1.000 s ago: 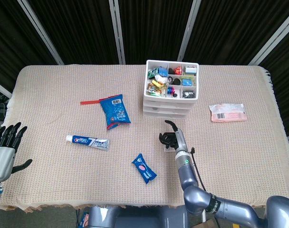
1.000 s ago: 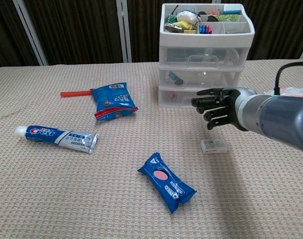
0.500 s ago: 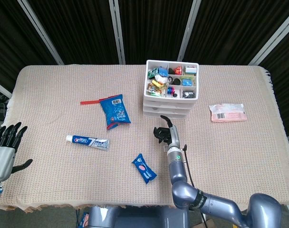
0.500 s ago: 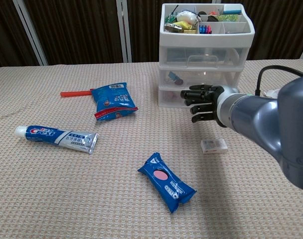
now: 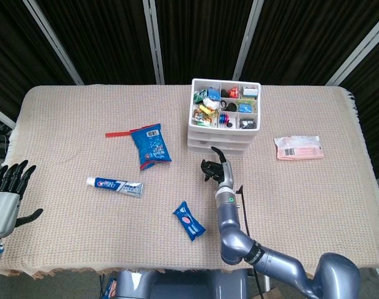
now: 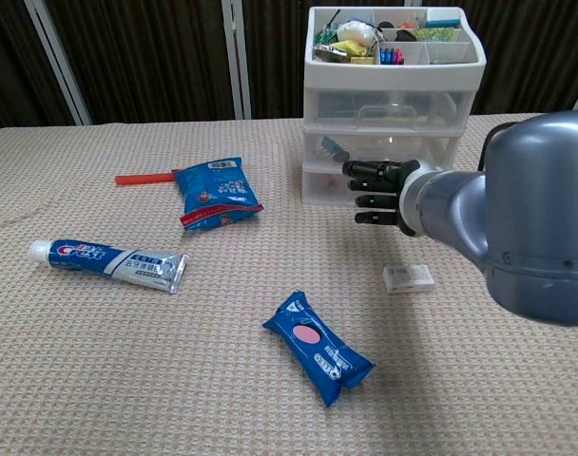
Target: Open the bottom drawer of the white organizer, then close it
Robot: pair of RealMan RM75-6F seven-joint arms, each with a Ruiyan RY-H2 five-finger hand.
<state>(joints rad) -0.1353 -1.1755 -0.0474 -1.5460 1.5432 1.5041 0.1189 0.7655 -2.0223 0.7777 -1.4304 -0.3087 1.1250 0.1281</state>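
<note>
The white organizer (image 5: 224, 124) (image 6: 384, 104) stands at the back centre of the table, three drawers under a tray of small items. Its bottom drawer (image 6: 327, 185) looks closed. My right hand (image 5: 213, 167) (image 6: 376, 190) hovers just in front of that drawer with fingers curled in, holding nothing; whether the fingertips touch the drawer front I cannot tell. My left hand (image 5: 7, 190) hovers at the table's left edge, fingers spread and empty; the chest view does not show it.
A small clear box (image 6: 409, 277) lies under my right forearm. A blue snack bar (image 5: 189, 220), a toothpaste tube (image 5: 115, 185), a blue chip bag (image 5: 151, 144) with a red stick (image 5: 117, 133) beside it, and a pink packet (image 5: 298, 147) lie around.
My right hand has moved forward and left, from over the small clear box to just in front of the bottom drawer. The left hand has stayed still.
</note>
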